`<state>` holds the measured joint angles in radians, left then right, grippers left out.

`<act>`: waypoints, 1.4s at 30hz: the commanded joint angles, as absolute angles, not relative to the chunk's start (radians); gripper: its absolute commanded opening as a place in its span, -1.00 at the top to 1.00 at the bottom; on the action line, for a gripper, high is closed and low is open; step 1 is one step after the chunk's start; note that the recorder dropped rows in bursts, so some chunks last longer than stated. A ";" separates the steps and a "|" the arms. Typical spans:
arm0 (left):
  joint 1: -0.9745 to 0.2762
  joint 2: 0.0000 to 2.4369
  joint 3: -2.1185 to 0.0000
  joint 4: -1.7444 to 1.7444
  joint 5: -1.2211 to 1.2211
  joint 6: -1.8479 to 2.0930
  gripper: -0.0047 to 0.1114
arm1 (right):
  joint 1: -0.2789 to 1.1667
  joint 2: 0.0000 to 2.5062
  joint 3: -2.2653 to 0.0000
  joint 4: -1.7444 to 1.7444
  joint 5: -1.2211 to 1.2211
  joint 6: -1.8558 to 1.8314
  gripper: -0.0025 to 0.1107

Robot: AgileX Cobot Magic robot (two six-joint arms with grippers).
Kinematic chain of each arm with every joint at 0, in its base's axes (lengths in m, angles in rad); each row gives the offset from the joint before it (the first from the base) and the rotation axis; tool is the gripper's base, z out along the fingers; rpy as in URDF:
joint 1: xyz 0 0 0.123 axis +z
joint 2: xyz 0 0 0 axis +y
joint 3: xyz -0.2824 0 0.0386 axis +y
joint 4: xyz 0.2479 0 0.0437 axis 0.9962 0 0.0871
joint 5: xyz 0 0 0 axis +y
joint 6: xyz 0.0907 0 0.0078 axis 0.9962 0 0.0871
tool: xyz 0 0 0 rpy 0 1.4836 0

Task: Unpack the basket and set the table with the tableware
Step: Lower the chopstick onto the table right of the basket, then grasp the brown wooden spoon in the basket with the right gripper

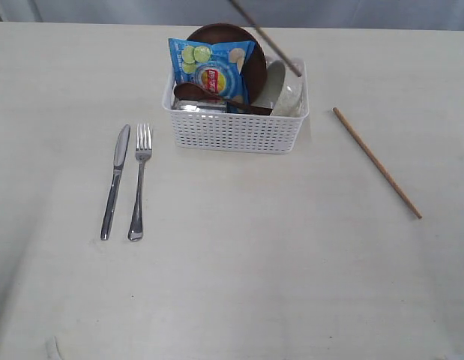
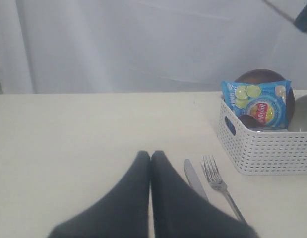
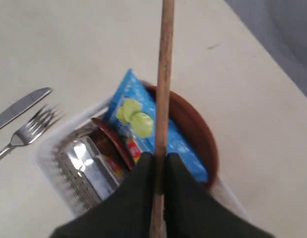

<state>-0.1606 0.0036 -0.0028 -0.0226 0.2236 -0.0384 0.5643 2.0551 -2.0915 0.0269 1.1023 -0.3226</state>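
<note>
The white basket (image 1: 235, 131) stands at the back middle of the table (image 1: 239, 262). It holds a brown plate (image 1: 220, 30), an off-white bowl (image 1: 280, 86), a dark wooden spoon (image 1: 198, 91), a steel cup (image 3: 86, 158) and a blue chip bag (image 1: 211, 69). My right gripper (image 3: 160, 157) is shut on one chopstick (image 3: 165, 74), held slanting above the basket (image 3: 54, 158). A second chopstick (image 1: 376, 161) lies on the table to the right. The knife (image 1: 115, 180) and fork (image 1: 139, 180) lie side by side left of the basket. My left gripper (image 2: 151, 153) is shut and empty above the table's front edge, well short of the knife (image 2: 193, 176).
Neither arm shows in the exterior view. A pale curtain (image 2: 143, 44) hangs behind the table's far edge. Bare tabletop stretches in front of the basket and between the cutlery and the lying chopstick.
</note>
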 commanded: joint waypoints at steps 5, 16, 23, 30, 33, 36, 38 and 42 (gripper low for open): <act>-0.162 0.000 0.000 -0.031 0.213 -0.038 0.92 | 0.317 2.009 -2.051 0.000 1.221 -0.097 0.96; -0.162 0.000 0.000 -0.031 0.213 -0.038 0.92 | 0.127 2.009 -1.502 0.042 1.068 0.067 0.96; -0.162 0.000 0.000 -0.031 0.213 -0.038 0.92 | 0.131 2.007 -1.349 0.079 0.906 0.075 0.41; -0.162 0.000 0.000 -0.031 0.213 -0.038 0.92 | 0.133 1.872 -1.571 0.442 1.078 -0.209 0.04; -0.162 0.000 0.000 -0.031 0.213 -0.038 0.92 | 0.223 1.802 -1.653 0.629 1.079 -0.458 0.14; -0.162 0.000 0.000 -0.031 0.213 -0.038 0.92 | 0.357 1.814 -1.717 0.531 1.063 -0.488 0.48; -0.162 0.000 0.000 -0.031 0.213 -0.038 0.92 | 0.416 1.846 -1.743 0.479 1.061 -0.488 0.59; -0.162 0.000 0.000 -0.031 0.213 -0.038 0.92 | 0.512 1.949 -1.806 0.385 1.077 -0.491 0.45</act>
<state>-0.1606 0.0036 -0.0028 -0.0226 0.2236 -0.0384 0.4651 1.8813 -1.7690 0.4612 1.0629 -0.4719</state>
